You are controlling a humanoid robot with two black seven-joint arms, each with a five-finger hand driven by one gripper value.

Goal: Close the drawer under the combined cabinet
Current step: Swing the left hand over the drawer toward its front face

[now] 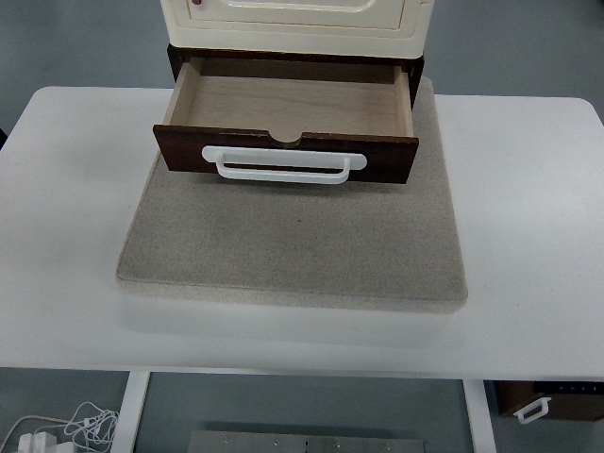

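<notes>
A dark brown wooden drawer (288, 104) stands pulled out toward me from under a cream cabinet (293, 19) at the top of the view. Its light wood inside is bare. A white bar handle (283, 162) crosses the drawer's dark front panel (179, 151). Neither of my hands shows in the picture.
The cabinet stands on a grey mat (293, 241) lying on a white table (528, 217). Below the table's near edge are white cables (71, 425) on the floor at left and another dark drawer with a white handle (538, 406) at right.
</notes>
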